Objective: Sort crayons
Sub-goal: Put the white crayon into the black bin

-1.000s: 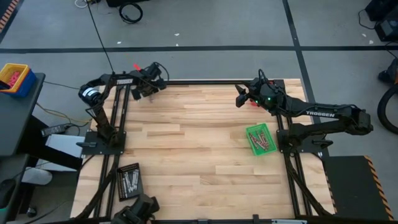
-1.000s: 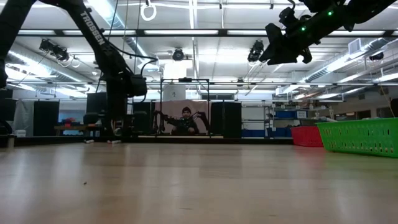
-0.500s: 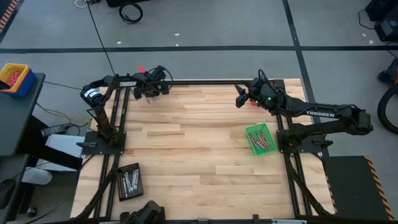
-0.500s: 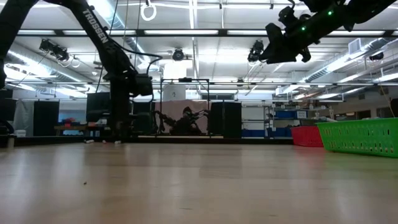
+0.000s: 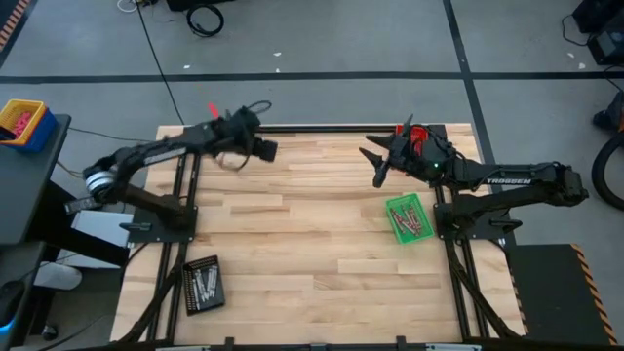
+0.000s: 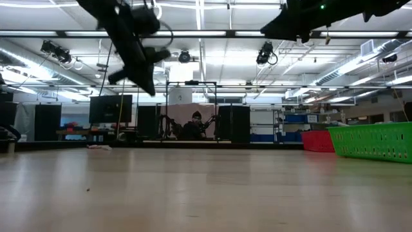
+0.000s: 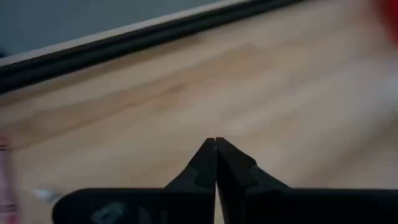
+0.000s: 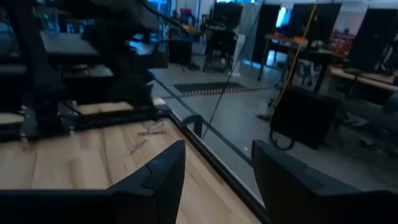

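Blk arms (image 5: 507, 181) w/ white TROSSEN lettering

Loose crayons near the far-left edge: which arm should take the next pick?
Probably left. The left gripper hangs over that side of the table, nearer the loose crayons, though it is shut and must reopen. The right gripper is open but across the table.

Green tray (image 5: 407, 218), black tray (image 5: 202, 284), wooden table (image 5: 312, 244)

I see the central table (image 5: 312, 224) surface as bare wood, open for passage between both arms. Obstacles I note: the green tray (image 5: 407, 217) near the right arm's base, the black tray (image 5: 202, 284) at the near-left corner, and the red tray (image 6: 318, 141) at the far-right edge.
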Controlling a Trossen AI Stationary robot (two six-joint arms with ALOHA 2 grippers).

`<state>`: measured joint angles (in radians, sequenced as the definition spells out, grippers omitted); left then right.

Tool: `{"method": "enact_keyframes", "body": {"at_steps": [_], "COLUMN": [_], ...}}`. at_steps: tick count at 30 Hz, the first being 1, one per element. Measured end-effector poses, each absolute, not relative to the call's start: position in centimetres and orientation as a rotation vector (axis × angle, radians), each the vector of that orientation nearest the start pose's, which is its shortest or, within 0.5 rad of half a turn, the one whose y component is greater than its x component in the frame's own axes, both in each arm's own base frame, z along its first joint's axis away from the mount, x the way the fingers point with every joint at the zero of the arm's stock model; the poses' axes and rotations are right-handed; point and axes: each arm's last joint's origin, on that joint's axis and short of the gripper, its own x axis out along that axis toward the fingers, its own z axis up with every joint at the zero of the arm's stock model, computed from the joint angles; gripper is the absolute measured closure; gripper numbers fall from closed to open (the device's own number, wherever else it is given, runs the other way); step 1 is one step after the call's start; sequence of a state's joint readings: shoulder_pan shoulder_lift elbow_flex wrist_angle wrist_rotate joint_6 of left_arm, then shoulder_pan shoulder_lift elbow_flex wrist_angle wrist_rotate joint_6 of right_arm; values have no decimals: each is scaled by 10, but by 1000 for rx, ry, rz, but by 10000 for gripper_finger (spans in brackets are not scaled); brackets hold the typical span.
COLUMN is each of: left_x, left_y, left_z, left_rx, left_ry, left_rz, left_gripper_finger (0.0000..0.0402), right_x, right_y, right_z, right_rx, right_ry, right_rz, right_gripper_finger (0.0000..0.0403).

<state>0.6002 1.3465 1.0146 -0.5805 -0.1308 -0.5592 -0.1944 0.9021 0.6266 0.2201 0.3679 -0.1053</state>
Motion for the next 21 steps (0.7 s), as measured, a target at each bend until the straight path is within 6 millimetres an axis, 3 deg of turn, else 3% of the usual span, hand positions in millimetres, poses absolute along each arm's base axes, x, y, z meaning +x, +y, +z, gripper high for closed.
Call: {"method": "enact_keyframes", "body": {"at_steps": [4,9,15,21], "left_x": [216,203,179,172], "left_y": [114,81,66,73], "left_z": [278,271,255,213], "left_rx": [-703,-660,-747,-832], "left_ry": [713,878,1023,948], "left_rz": [929,1088,1382,1476], "left_gripper_finger": [397,392,367,320], "right_x": [199,201,202,202], "right_y": [-46,-42,-38,-38], "right_z": [301,302,302,302], "right_rx": [-110,-105,-105,-105], "right_ry": [36,19,16,14], "right_rz": [-544,-524,-506,-506], "right_gripper_finger": [214,214,214,214]}}
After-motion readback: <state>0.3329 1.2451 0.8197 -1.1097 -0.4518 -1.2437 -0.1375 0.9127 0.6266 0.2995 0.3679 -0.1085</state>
